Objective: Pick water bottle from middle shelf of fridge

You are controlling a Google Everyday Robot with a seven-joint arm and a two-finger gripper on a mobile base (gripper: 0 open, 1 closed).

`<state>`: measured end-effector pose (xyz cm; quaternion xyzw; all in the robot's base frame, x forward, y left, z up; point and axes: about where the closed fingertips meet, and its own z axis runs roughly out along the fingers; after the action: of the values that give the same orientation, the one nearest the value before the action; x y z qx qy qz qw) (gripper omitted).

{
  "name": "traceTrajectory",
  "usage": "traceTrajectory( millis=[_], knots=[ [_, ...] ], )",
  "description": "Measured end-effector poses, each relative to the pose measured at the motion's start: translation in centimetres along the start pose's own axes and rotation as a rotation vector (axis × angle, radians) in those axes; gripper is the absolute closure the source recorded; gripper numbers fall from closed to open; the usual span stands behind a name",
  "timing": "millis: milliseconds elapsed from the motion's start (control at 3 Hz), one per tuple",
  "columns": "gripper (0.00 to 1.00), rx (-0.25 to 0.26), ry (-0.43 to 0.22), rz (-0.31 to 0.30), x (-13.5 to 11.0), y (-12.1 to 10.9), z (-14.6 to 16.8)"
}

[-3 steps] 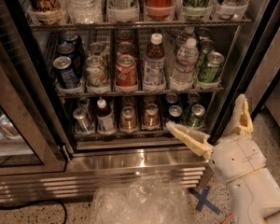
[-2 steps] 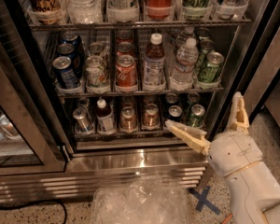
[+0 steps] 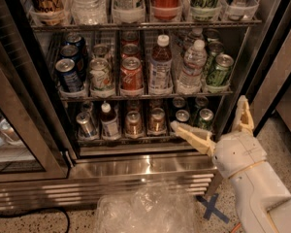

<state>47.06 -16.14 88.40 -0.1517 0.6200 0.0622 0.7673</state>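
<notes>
The gripper (image 3: 208, 113) (spread wide, holding nothing) hovers at the bottom rack (image 3: 131, 139) of the fridge (image 3: 136, 166), below the water bottle (image 3: 191, 67).

The robot's two-finger gripper (image 3: 208, 113), at four o'clock in the view, has pale cream tapering plastic fingers (image 3: 191, 136) spread wide apart on a rounded off-white wrist housing (image 3: 238, 154) crossed by thin seams, with a thin tan band (image 3: 242, 171) ringing the smooth white forearm (image 3: 262, 198).

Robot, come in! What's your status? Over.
Claw open, empty, low by the bottom shelf. Water bottle upright on middle shelf, untouched. Nothing in front.
</notes>
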Motion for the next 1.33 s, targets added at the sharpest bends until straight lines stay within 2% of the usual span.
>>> traceTrajectory(
  millis=[333,1000,1333],
  knots=[
    [0.0,0.02,0.034,0.037,1.8,-0.8,1.3],
    [0.0,0.036,0.045,0.067,4.9,-1.0,3.5],
    [0.0,0.074,0.031,0.039,7.3,-0.1,7.4]
  ],
)
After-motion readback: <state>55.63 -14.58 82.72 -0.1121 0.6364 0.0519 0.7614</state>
